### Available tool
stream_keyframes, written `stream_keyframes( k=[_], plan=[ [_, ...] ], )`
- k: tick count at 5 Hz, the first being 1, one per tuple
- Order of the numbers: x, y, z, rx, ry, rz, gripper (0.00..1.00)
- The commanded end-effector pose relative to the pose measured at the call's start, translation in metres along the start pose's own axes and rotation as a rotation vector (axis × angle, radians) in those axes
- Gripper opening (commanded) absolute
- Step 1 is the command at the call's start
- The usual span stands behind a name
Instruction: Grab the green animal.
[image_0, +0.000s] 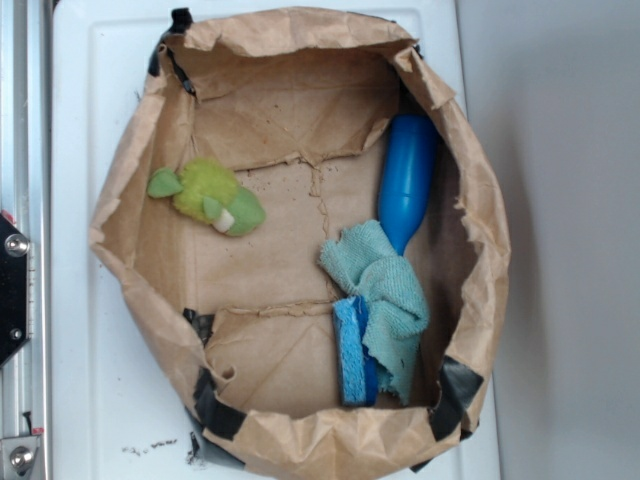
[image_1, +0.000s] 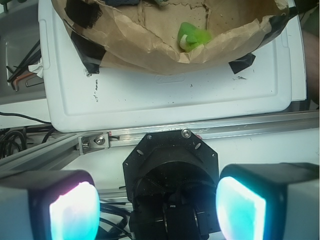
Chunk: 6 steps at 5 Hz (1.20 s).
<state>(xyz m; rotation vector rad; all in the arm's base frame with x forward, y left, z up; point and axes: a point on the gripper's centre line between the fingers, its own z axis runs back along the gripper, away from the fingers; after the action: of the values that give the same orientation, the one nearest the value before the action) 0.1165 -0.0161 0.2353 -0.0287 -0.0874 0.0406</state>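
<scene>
Exterior view, from overhead: one brown paper bag (image_0: 140, 250) with its rim rolled down into a shallow basin, patched with black tape (image_0: 215, 405) at several corners, standing on a white board (image_0: 75, 150). Contents, four items. Green animal (image_0: 208, 197), fuzzy lime plush with darker green limbs and a small white patch, lying on the bag floor at the left, close to the left wall and well apart from the rest. Blue bottle (image_0: 408, 178), lying lengthwise against the right wall. Teal rag (image_0: 385, 290), crumpled, covering the bottle's near end. Blue sponge (image_0: 353, 350), on edge at the near right, touching the rag, which drapes over its right side. A metal rail (image_0: 22, 120) runs down the left edge of this view. Wrist view: gripper (image_1: 157, 205) spread wide, both glowing pads (image_1: 74, 212) at the bottom corners with a broad gap between them and nothing held; it sits outside the bag, over the rail (image_1: 240, 129) and a black octagonal mount (image_1: 170, 160). Beyond lie the board (image_1: 165, 97) and the bag wall (image_1: 135, 47); the animal (image_1: 192, 36) shows just over the rim. Cables (image_1: 17, 135) lie at the left.
</scene>
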Motion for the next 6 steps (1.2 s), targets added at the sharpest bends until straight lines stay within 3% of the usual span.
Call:
stream_keyframes(
  k=[1,2,4,6],
  plan=[
    [0.0,0.0,0.0,0.0,0.0,0.0,1.0],
    [0.025,-0.007,-0.002,0.017,-0.102,0.009,1.0],
    [0.064,-0.007,-0.012,0.007,-0.155,-0.042,1.0],
    [0.105,0.02,-0.018,-0.061,-0.182,-0.341,1.0]
  ],
)
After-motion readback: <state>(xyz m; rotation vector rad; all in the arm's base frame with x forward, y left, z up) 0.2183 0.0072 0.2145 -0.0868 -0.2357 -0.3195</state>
